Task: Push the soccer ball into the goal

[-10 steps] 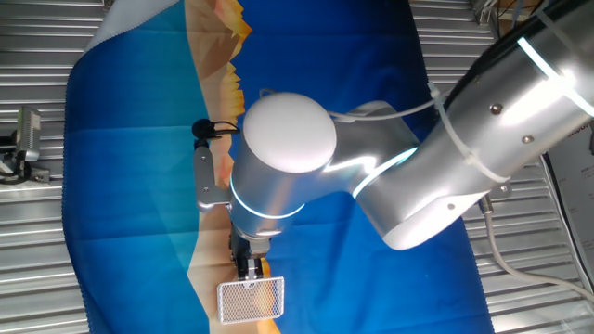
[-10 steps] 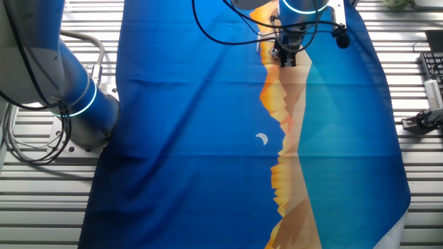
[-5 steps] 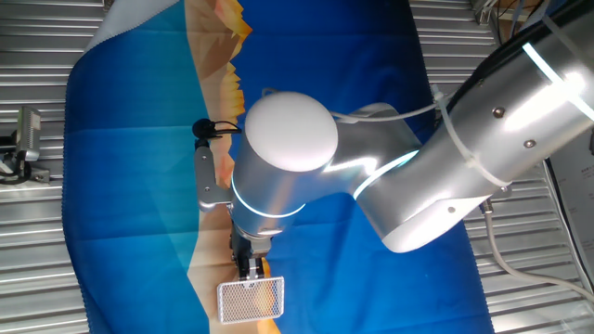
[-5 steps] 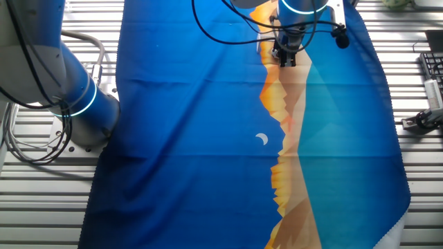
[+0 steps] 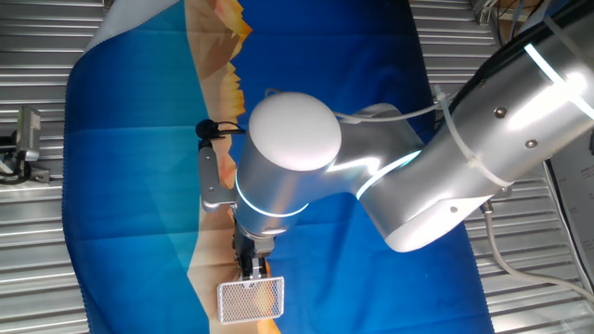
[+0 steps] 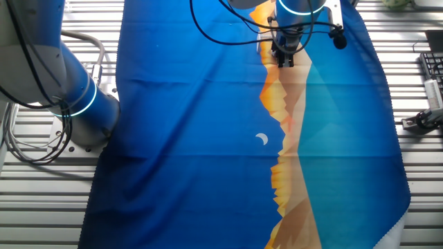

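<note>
Ribbed metal tabletop all round, and draped over it a blue cloth with an orange mountain band running down its length and a small white crescent printed near the middle. The cloth's edges hang loose and wavy at the near corners in the other fixed view. On bare metal past one cloth edge sits a small grey clamp-like fixture; on the other fixed view's right edge, a keyboard corner and a black connector.

The arm's big silver wrist, lit with a cyan ring, fills the middle of one fixed view. Its base column stands at the left side of the cloth in the other fixed view, cables looping beside it.

Down below the wrist, the gripper points at the cloth, its dark fingers right against the top frame of the goal. The fingers are closed, though they're small and shadowed. The goal, a white-framed mesh box, sits on the orange band at the cloth's end nearest the bottom edge of that view. From the other side the gripper is at the far end of the cloth, the goal hidden behind it.

The ball cannot be made out in either view
</note>
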Controlling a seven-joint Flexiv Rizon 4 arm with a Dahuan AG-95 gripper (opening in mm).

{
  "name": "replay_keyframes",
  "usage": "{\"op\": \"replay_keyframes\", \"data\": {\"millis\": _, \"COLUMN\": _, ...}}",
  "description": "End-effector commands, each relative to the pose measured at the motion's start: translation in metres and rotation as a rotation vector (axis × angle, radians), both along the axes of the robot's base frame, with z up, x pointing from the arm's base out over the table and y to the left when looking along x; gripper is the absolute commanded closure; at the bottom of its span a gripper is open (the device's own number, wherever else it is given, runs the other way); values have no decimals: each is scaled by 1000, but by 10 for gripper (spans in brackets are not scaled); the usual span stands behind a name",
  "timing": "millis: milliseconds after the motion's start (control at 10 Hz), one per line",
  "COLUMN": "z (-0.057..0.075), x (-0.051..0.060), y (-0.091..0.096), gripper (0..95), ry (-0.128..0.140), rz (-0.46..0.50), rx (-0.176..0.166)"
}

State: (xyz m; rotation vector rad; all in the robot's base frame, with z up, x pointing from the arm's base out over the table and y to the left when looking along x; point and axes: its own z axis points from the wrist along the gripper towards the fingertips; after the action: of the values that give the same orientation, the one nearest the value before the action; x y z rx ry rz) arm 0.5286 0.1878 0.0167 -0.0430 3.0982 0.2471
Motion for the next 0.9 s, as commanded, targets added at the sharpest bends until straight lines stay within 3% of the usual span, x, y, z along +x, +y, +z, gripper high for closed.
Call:
{"op": "replay_keyframes", "data": {"millis": 100, "z": -1, "x": 1, "y": 2, "gripper": 950, "ry": -2, "rz": -3, "rx": 5}}
{"op": "replay_keyframes", "data": {"millis": 900, "z": -2, "x": 2, "y": 7, "gripper": 950, "ry": -3, "rz": 0, "rx": 11}}
